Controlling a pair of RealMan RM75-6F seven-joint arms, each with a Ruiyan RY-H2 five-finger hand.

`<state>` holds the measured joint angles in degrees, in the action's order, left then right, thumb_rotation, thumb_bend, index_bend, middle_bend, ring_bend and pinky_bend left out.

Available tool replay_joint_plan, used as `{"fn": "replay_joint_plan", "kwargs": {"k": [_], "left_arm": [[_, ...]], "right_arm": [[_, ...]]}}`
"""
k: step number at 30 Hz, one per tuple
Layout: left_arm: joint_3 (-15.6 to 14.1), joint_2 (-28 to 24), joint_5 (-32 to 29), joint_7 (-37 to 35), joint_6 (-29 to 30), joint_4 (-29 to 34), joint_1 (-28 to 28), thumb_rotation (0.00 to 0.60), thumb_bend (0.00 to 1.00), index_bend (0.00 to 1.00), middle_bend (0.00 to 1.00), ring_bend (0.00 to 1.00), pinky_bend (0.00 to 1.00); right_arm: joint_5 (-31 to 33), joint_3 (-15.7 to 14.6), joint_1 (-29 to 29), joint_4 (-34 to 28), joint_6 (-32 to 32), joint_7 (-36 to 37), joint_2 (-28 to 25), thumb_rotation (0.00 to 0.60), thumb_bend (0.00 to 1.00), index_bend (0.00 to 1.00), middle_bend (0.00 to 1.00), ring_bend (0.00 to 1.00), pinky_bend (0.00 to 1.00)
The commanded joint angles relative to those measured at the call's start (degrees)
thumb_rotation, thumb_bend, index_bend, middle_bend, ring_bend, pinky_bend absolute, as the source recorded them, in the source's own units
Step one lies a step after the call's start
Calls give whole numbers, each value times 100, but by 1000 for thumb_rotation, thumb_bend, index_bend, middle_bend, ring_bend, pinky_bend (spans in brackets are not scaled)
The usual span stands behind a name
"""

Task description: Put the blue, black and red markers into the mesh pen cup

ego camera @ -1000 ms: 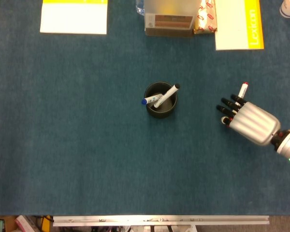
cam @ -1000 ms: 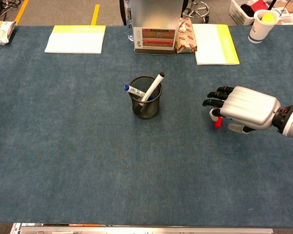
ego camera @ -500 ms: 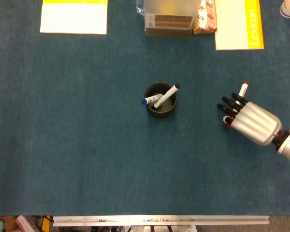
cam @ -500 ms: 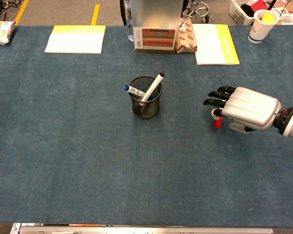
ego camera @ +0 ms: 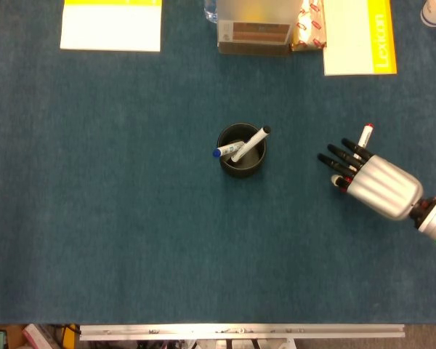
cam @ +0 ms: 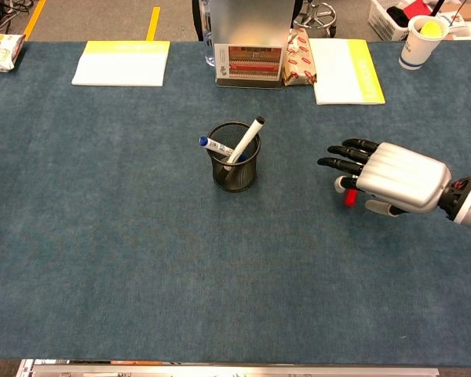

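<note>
Your right hand (cam: 394, 187) is sitting over the red marker (ego camera: 365, 134) at the right side of the frame, and its dark fingers (cam: 341, 164) are reaching out a bit more toward the middle than they were a moment ago. Half a second back they were tucked in closer. In the chest view the red cap is peeking out under the palm. I cannot tell if you are really holding the marker or only covering it.

Your left hand is not showing in either view.

The mesh pen cup (cam: 235, 156) is standing in the middle of the blue counter (cam: 125, 236), well apart from your hand. The blue marker (cam: 212, 144) and the black marker (cam: 248, 137) are already leaning inside it.

So two are done and only the red one is left. I think you are getting ready to pick it up.
</note>
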<state>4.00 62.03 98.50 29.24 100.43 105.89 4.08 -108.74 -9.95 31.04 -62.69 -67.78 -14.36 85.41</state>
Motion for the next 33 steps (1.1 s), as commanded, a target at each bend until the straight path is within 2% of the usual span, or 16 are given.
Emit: {"fn": "replay_joint_plan", "kwargs": {"k": [1, 33], "left_arm": [[-2, 0, -6, 2, -10, -9, 0, 600, 241, 388, 82, 16, 163], [-12, -2, 39, 3, -2, 13, 27, 600, 241, 388, 83, 18, 168]], "right_arm": [[-13, -11, -13, 55, -43, 22, 19, 600, 275, 355, 71, 15, 112], [13, -84, -66, 969, -260, 435, 546, 600, 278, 360, 67, 12, 107]]}}
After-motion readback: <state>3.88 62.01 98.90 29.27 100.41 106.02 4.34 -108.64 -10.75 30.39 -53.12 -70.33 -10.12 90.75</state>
